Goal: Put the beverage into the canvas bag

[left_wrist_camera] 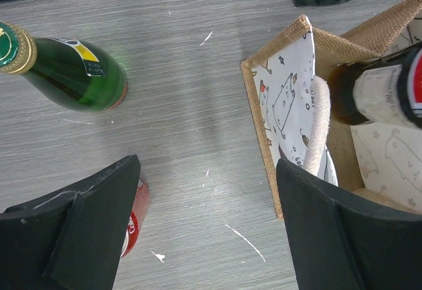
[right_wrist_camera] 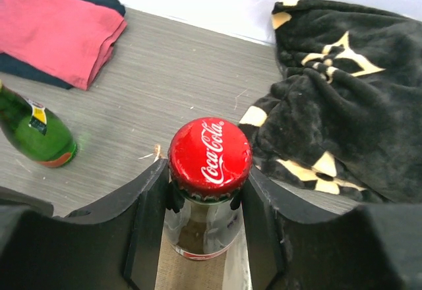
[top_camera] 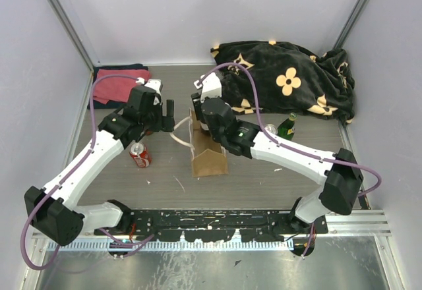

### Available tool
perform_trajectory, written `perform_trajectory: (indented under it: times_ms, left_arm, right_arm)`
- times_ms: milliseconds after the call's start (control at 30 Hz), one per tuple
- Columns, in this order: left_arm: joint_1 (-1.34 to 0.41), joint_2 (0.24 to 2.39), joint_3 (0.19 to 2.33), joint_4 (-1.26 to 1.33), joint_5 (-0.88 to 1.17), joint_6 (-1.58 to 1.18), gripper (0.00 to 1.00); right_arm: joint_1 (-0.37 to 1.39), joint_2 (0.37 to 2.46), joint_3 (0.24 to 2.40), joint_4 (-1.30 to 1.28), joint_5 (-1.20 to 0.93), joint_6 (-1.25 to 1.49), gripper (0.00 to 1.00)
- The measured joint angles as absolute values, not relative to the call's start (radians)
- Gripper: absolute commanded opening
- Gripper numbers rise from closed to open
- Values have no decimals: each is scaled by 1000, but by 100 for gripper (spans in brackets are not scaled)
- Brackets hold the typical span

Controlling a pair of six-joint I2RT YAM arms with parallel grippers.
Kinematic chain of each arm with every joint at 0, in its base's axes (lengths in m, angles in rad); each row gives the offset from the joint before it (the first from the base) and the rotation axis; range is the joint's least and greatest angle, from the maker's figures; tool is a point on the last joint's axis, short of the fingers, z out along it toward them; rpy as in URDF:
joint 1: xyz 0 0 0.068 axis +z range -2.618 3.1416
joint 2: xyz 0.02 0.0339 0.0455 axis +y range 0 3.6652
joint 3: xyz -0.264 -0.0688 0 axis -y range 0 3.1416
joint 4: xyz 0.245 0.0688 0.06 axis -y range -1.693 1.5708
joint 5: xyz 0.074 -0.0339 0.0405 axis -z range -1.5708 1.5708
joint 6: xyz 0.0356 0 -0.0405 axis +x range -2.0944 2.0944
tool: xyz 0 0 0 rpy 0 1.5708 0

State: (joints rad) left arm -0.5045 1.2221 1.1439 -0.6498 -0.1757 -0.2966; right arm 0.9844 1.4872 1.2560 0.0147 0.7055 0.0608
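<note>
- Gripping the cola bottle (right_wrist_camera: 210, 155) just under its red cap, the right fingers (right_wrist_camera: 148, 217) are clenched on the neck. The bottle stands upright in the open mouth of the canvas bag (top_camera: 210, 161).
- The left fingers (left_wrist_camera: 79, 237) are spread wide and hold nothing, one of them just beside the bag's rim and white rope handle (left_wrist_camera: 320, 125).
- A red can (top_camera: 140, 155) sits on the surface (top_camera: 165, 191) left of the bag, and a green bottle (top_camera: 287, 126) stands to its right.
- A black flowered blanket (top_camera: 290, 79) and a folded red cloth (top_camera: 122, 82) lie at the far edge.
- Only the left wrist view shows the bag's cat-print lining and the bottle's label inside.
- In the top view the right arm hides the bottle, and how deep it sits cannot be told.
</note>
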Motion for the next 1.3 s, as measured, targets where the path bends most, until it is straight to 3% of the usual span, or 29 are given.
perform_trajectory:
  times_ms: [1200,1267,1300]
  left_arm:
    - [-474,1224,1079,-615,-146,-297,91]
    - [-473,1223,1075,-612,-146,-297,91]
    - [-473,1223,1074,-612,-146,-297,91]
  right_arm:
    - [946,1674,1207,118,601,168,1]
    - [945,1676,1206,126,601,169,8]
    - [945,1676,1206,127,601,169,21]
